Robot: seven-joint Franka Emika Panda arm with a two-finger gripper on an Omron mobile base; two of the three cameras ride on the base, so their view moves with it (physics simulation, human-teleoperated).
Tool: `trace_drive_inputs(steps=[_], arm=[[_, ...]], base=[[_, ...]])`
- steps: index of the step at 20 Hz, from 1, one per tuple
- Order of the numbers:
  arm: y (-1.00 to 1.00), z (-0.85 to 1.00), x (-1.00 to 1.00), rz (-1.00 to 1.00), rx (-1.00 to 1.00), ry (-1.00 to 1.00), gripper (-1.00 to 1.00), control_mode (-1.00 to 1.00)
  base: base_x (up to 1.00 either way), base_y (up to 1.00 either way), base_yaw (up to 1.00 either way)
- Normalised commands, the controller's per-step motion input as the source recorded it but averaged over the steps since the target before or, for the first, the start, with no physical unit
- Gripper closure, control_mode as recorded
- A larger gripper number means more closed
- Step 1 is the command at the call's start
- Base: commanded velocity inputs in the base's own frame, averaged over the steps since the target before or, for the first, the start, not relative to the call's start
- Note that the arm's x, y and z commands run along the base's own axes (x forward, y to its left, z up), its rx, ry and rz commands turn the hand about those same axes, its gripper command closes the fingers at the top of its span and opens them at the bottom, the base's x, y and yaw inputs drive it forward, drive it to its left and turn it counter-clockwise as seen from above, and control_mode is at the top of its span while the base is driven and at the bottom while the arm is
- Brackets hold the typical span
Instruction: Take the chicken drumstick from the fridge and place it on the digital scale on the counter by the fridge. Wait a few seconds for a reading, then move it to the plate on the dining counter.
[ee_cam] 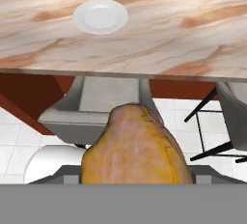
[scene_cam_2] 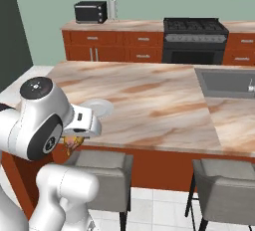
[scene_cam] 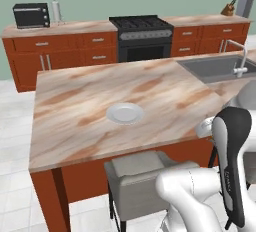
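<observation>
Hand (scene_cam_2: 74, 140) grips chicken drumstick (ee_cam: 135, 148) | off bench (scene_cam: 75, 101) edge, above stool (ee_cam: 103, 105) | plate (ee_cam: 100, 16) lies ahead on bench, slightly left

You see a black stove (scene_cam: 141, 36) at twelve o'clock, toaster oven (scene_cam: 31, 15) at ten o'clock, grey stools (scene_cam_2: 102, 175) near you, knife block (scene_cam: 228, 9) at two o'clock.

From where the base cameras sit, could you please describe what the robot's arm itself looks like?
The arm is built of glossy white, rounded segments. A long dark grey panel runs down one upright link in the left base view. In the right base view a big white joint housing carries a round dark grey cap on top and another dark disc on its side. No loose cables show.
</observation>
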Motion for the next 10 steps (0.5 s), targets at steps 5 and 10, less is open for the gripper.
trace_drive_inputs(steps=[5,10], arm=[[0.00,0.00,0.00,0.00,0.00,0.00,1.00,1.00],[0.00,0.00,0.00,0.00,0.00,0.00,1.00,1.00]], base=[[0.36,0.49,-0.14],[0.00,0.00,0.00]])
